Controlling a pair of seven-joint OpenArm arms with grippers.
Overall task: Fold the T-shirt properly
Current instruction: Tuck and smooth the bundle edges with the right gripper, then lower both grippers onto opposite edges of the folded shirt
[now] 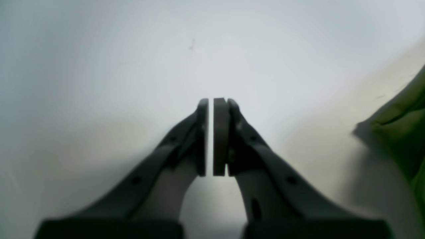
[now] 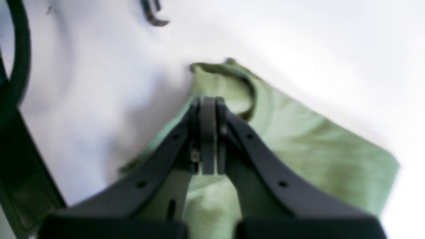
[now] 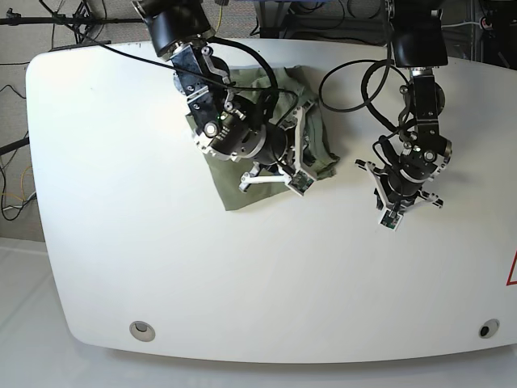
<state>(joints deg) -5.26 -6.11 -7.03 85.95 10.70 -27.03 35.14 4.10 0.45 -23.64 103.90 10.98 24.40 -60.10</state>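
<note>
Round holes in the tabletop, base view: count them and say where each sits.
2. One round hole sits near the table's front-left corner, the other round hole near its front-right corner. The arms and the T-shirt may hide more.

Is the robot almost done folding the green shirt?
Looks close. The T-shirt is already a compact folded bundle on the table, though its edges look rumpled. Nothing is in hand: the left gripper is shut over bare table, the right gripper shut above the cloth. Perhaps only tidying remains.
</note>
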